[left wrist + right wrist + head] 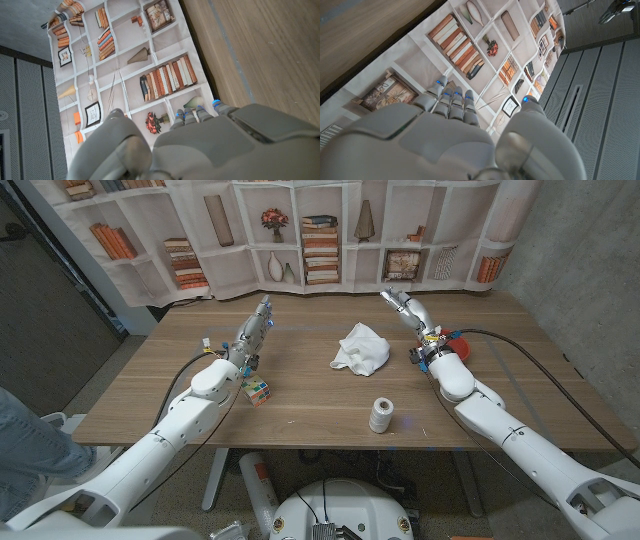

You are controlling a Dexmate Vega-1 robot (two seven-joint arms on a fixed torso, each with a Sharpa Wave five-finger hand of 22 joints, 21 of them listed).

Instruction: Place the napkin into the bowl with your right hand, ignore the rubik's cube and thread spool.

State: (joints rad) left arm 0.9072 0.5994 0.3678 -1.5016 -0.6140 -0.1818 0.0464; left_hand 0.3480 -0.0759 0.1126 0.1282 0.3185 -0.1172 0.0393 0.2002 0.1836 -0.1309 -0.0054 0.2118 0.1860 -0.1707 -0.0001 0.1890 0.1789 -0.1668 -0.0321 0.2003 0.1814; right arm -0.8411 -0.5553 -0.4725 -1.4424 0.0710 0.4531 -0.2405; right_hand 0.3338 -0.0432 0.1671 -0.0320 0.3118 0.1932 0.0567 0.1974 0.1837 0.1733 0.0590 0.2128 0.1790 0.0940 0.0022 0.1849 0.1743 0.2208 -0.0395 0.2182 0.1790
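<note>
The crumpled white cloth napkin [361, 348] lies mid-desk on the wooden desk [300, 395], untouched. The right hand [408, 308] hovers near the far edge with fingers extended and apart, holding nothing; the left hand [255, 327] is likewise open and empty. A red bowl [457, 345] sits just beside the right wrist, mostly hidden by the arm. Sweeping toward the napkin, the forearm could knock that bowl. A loose pinch may drop trailing folds outside it, and the white thread spool [381, 415] and multicoloured rubik's cube [257, 391] could be nudged.

red bowl [458, 346] mostly hidden behind right arm, rubik's cube [257, 391] partly tucked under left arm
</note>
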